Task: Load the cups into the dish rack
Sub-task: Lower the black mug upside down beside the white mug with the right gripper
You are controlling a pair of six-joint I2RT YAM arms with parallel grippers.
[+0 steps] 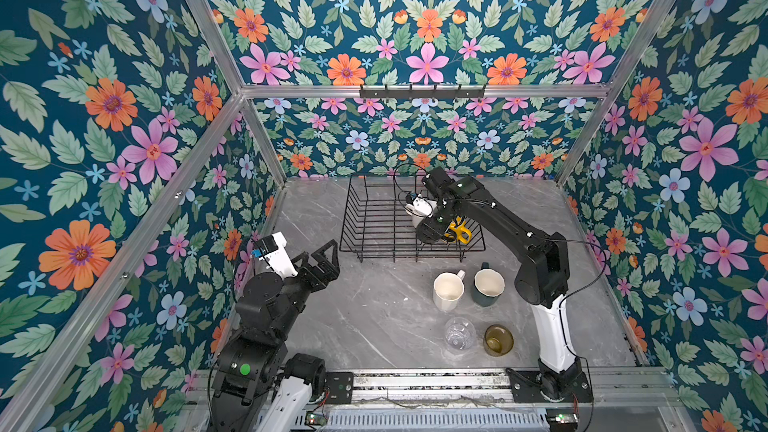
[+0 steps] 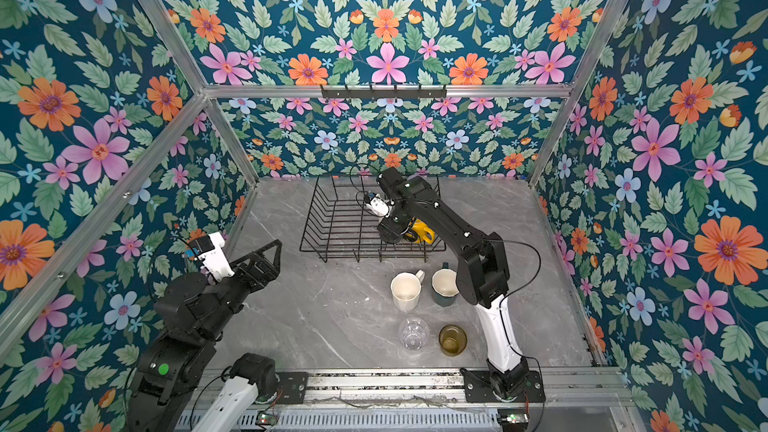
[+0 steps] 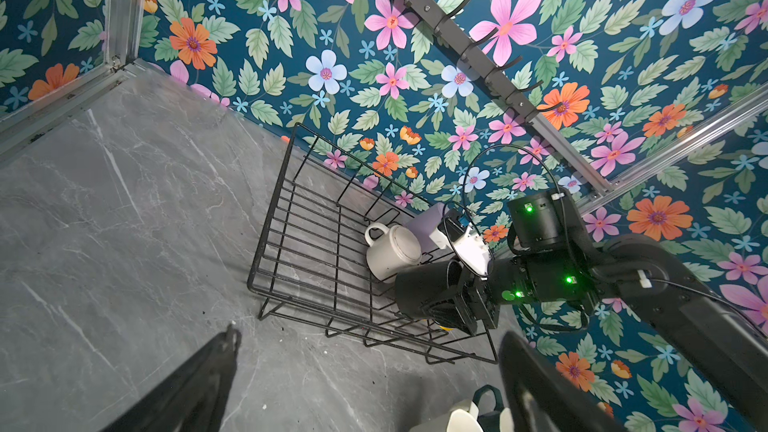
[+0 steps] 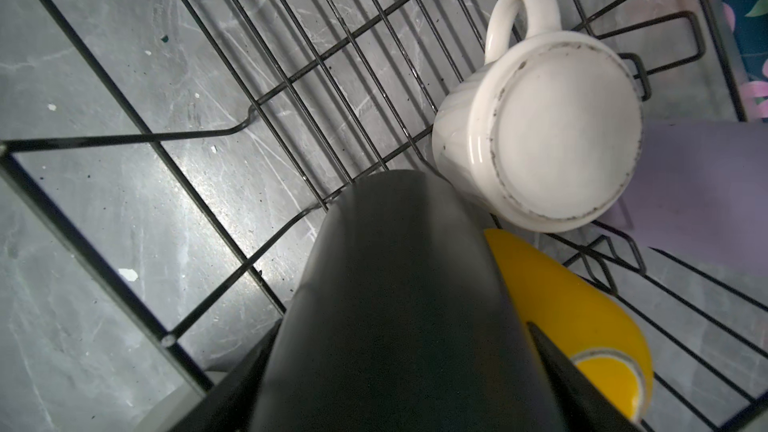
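- Right gripper [image 4: 399,371]: reaches over the right side of the rack and clasps the black mug, one finger [image 4: 245,371] on each flank of it.
- Black mug [image 4: 395,292]: held inside the dish rack, in its near-right part. Whether it rests on the wires cannot be told.
- Yellow mug [image 4: 582,317]: in the rack, just right of the black mug, with its base showing in the right wrist view.
- White mug [image 4: 552,130]: in the rack, mouth down and base up, just beyond the black mug, handle pointing left.
- Lilac tumbler [image 4: 698,184]: in the rack, against the white mug on its far-right side.
- Dish rack [image 1: 382,249]: black wire, at the far centre of the table; its left half holds nothing.
- Cream mug [image 1: 448,290] and dark green mug [image 1: 488,286]: upright on the table, side by side, near of the rack's right end, cream on the left.
- Clear glass [image 1: 459,332] and amber glass [image 1: 498,339]: on the table nearer again, clear on the left.
- Left gripper [image 1: 322,255]: jaws spread wide with nothing between them, above the table's left side, apart from the rack.
- Table [image 1: 374,317]: grey marble-patterned top.
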